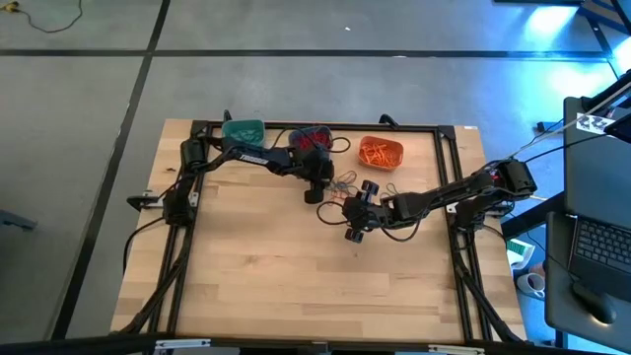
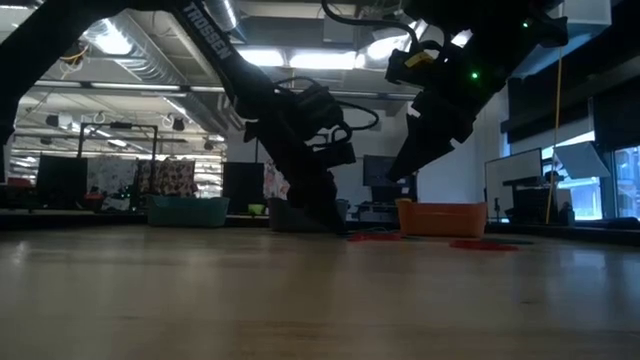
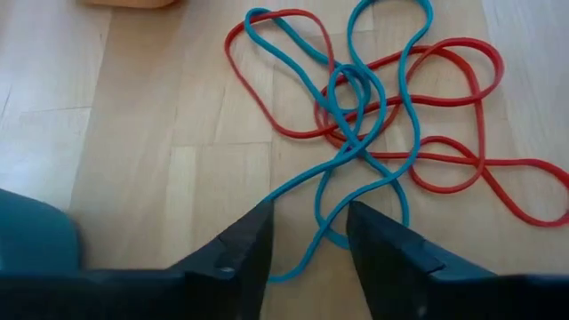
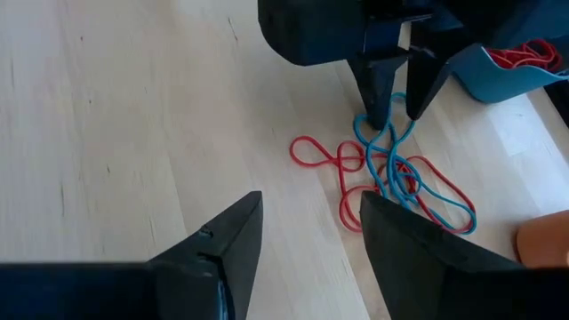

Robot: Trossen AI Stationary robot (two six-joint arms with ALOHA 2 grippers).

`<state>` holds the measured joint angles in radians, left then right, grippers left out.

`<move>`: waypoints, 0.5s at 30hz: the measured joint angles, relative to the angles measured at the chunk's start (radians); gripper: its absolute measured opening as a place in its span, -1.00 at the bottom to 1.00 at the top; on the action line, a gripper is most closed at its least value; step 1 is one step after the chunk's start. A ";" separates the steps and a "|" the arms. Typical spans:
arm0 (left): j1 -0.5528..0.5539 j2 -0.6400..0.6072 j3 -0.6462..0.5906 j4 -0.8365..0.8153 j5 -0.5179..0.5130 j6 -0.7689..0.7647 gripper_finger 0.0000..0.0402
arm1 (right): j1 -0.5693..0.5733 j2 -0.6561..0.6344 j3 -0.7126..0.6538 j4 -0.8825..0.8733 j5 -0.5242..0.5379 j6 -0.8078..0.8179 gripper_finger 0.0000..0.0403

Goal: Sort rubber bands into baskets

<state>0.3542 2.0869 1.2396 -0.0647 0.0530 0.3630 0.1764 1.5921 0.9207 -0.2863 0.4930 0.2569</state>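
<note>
Low view backlit, arms perhaps silhouetted; wrist views bright, sharp.

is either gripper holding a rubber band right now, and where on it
Nothing is held. The left gripper stands open astride a blue band's loop on the table; the right gripper waits open nearby.

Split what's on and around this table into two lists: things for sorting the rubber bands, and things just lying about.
For the job: tangled red and blue rubber bands; teal basket; slate blue basket; orange basket; left gripper, open over the tangle; right gripper, open nearby.

Lying about: laptop; mug.
</note>
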 joint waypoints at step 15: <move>-0.003 0.001 0.001 -0.027 -0.049 0.014 -0.98 | 0.000 0.000 0.000 0.006 0.003 0.007 -0.06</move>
<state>0.3517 2.0880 1.2404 -0.0920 0.0039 0.3767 0.1764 1.5924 0.9207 -0.2798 0.4960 0.2641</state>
